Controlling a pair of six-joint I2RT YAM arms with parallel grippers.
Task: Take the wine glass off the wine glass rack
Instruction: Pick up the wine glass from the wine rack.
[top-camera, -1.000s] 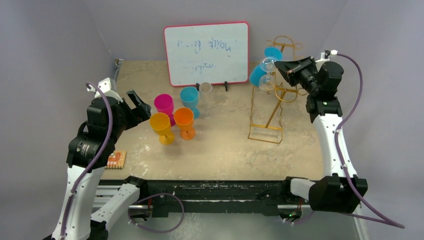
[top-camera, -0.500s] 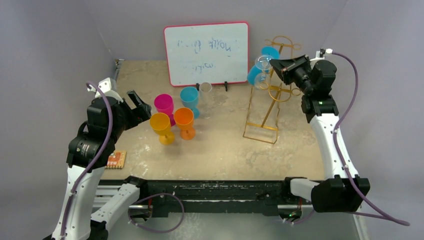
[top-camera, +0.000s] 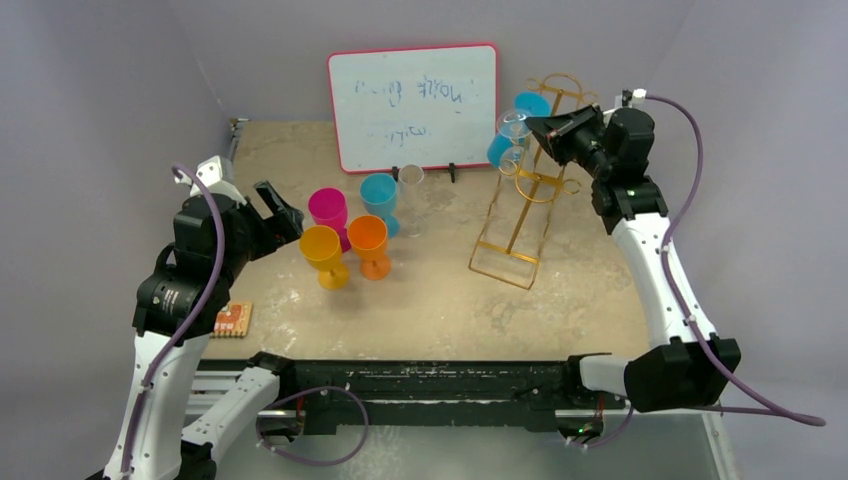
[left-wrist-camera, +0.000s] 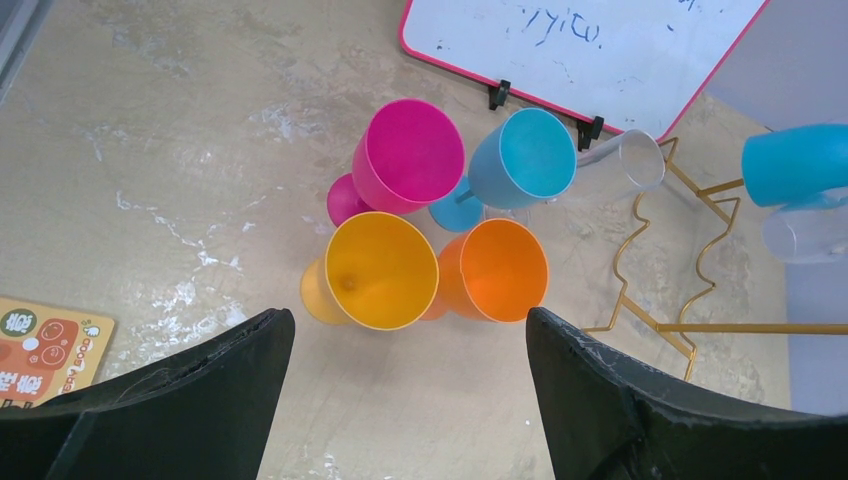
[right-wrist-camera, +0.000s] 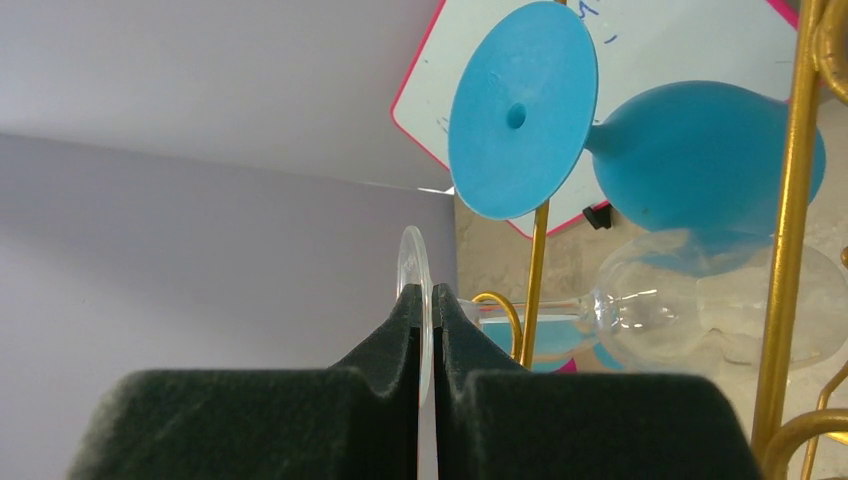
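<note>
Right wrist: my right gripper (right-wrist-camera: 427, 300) pinches the clear wine glass (right-wrist-camera: 660, 300) by its foot; the wine glass rack (top-camera: 520, 200) seems tilted. My left gripper (left-wrist-camera: 402, 322) gapes wide, empty.

The right hand (top-camera: 535, 124), clamped on the foot of the clear wine glass (top-camera: 513, 127), has been carried leftward. The wine glass rack (top-camera: 522, 200) has been dragged along, its base slid left across the counter (top-camera: 450, 300).

Your right gripper (right-wrist-camera: 427, 300) is boxed in: the blue glass (right-wrist-camera: 700, 150) hangs just beside the clear wine glass (right-wrist-camera: 700, 300), wires of the wine glass rack (right-wrist-camera: 795, 200) stand close by, and the whiteboard (top-camera: 413, 105) is beyond them. You have bare table (top-camera: 440, 300) between the rack and the cup cluster (top-camera: 367, 235)
</note>
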